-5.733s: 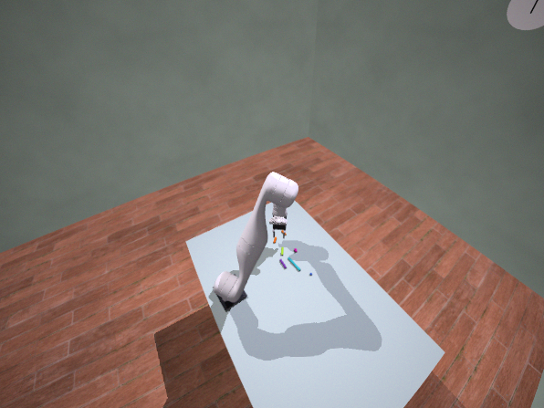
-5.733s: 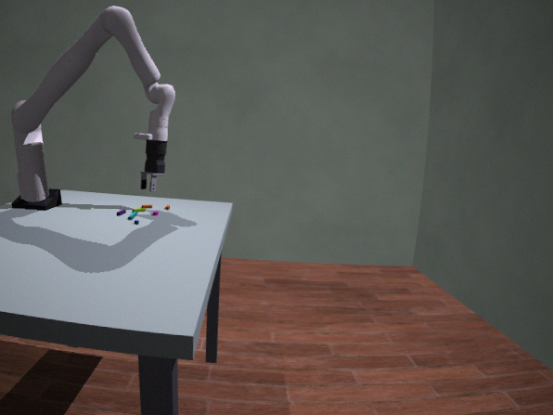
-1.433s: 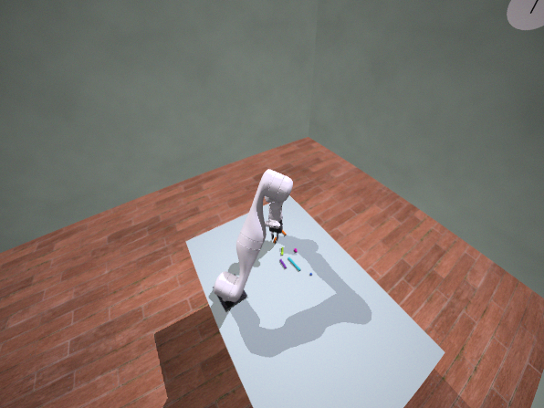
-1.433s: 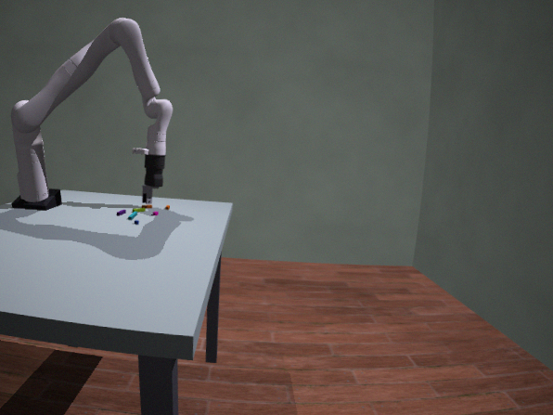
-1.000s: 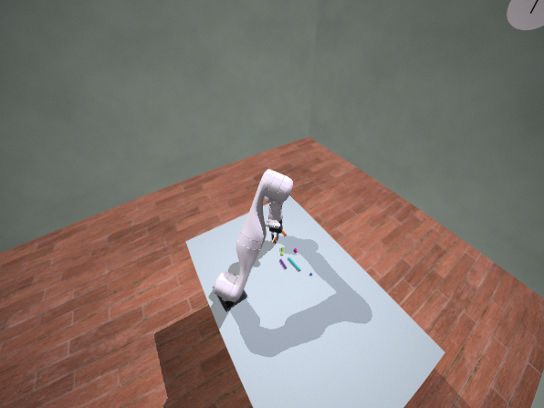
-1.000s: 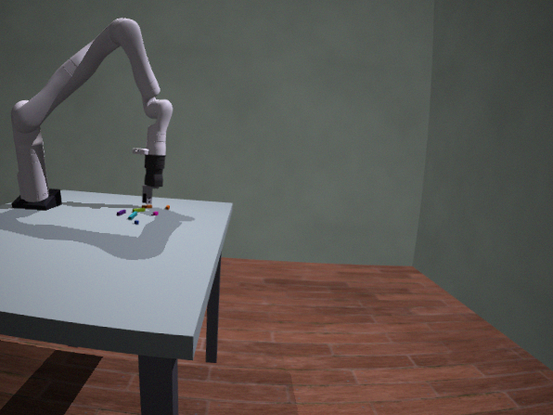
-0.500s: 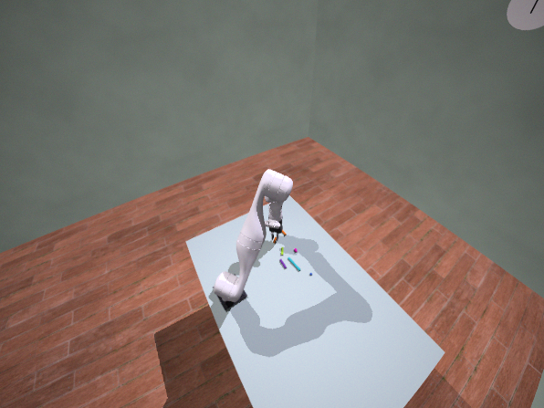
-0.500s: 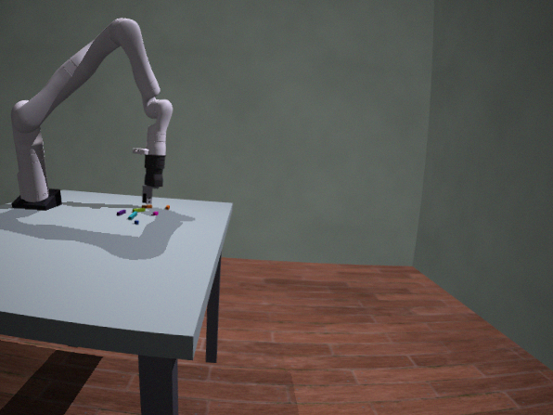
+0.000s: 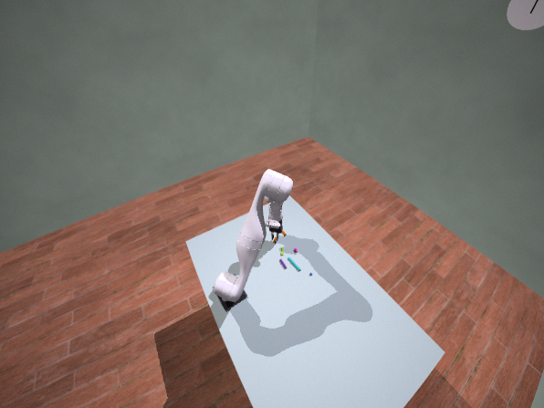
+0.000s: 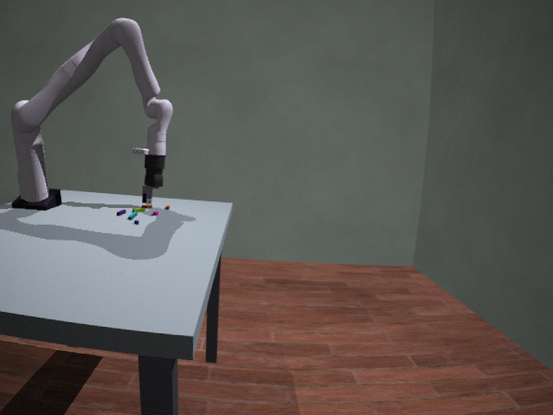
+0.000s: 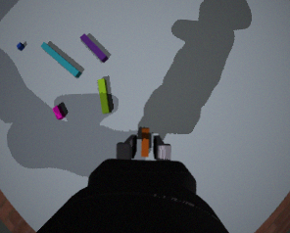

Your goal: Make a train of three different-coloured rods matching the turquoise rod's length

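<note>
Jaws half open, straddling orange rod [image 11: 145, 142], lime rod [image 11: 104, 96] nearby
</note>
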